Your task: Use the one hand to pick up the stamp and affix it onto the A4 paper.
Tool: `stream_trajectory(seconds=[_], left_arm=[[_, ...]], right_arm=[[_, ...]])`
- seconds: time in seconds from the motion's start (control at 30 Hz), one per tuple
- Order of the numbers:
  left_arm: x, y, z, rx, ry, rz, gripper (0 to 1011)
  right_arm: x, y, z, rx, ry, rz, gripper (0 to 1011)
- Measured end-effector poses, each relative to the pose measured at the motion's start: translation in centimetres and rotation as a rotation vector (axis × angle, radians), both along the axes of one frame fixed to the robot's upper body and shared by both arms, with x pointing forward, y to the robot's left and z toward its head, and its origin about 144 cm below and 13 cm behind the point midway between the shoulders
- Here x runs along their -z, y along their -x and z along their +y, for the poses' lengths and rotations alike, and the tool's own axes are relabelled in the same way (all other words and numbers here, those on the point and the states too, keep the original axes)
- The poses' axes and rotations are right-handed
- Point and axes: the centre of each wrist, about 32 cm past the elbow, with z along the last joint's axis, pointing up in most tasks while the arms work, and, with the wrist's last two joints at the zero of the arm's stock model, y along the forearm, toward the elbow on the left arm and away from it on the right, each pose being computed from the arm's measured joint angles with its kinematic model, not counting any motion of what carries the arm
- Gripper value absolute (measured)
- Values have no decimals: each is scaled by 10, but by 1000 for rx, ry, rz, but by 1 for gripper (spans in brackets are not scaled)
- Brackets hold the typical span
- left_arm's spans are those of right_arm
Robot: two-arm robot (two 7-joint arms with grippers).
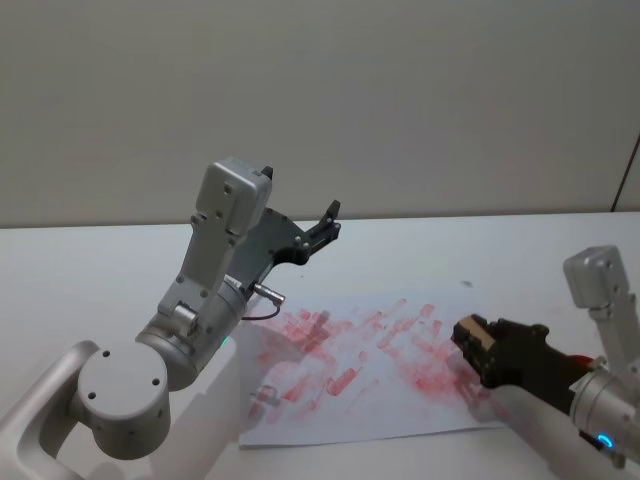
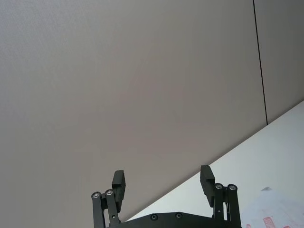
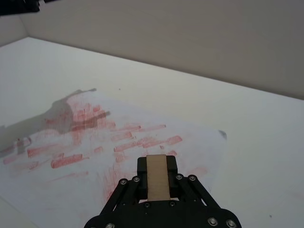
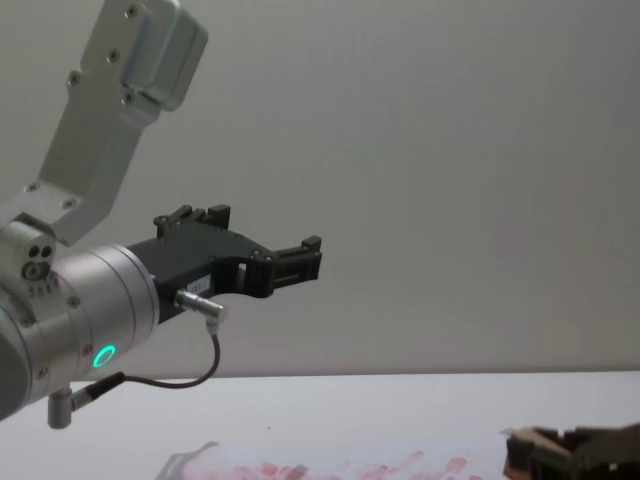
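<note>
The A4 paper lies on the white table, covered with red and pink smudges; it also shows in the right wrist view. My right gripper hovers low over the paper's right part, shut on the stamp, a small brown block. From the right wrist camera the stamp sits clamped between the black fingers, above the red marks. In the chest view the stamp is at the bottom right. My left gripper is raised high above the table, open and holding nothing, its fingers pointing at the wall.
The white table stretches to the left and behind the paper. A grey wall stands behind. The left arm's shadow falls on the paper's left part.
</note>
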Motion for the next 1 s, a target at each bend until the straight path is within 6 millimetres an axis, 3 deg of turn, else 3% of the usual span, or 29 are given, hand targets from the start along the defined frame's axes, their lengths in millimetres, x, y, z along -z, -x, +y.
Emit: stream_trajectory(seconds=[1.0], left_arm=[[0,0,0,0,0,0,1001]], right_arm=[[20,-1,-2,-17,72,76,219]])
